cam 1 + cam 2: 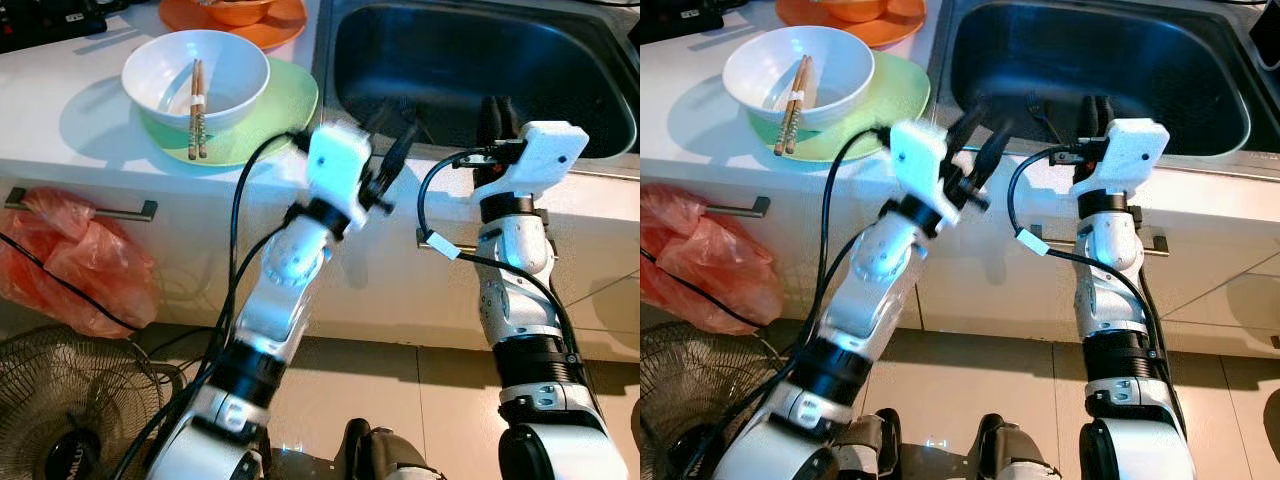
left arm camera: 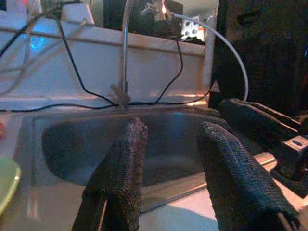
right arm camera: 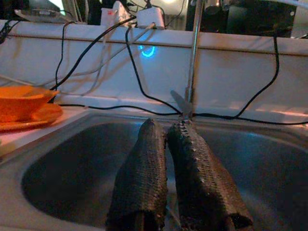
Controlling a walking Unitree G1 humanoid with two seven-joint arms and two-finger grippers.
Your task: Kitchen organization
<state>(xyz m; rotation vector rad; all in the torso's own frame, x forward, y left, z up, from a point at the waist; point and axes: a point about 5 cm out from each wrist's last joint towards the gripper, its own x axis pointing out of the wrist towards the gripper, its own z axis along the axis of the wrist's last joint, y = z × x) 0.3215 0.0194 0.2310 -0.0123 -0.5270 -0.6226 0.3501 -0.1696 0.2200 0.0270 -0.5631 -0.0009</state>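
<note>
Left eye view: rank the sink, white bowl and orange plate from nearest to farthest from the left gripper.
1. Sink: left gripper sits at its front rim.
2. White bowl: on the green plate, to the robot's left.
3. Orange plate: farther back on the counter.

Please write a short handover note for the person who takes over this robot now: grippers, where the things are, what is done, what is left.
Left gripper: open, holding nothing, at the sink's front edge.
Right gripper: shut, holding nothing, over the sink basin.
White bowl with chopsticks stands on the green plate, on the counter left of the sink. Orange dishes behind it.
Done: nothing moved, as far as it shows.
Left: probably bring the bowl and chopsticks to the sink.
</note>
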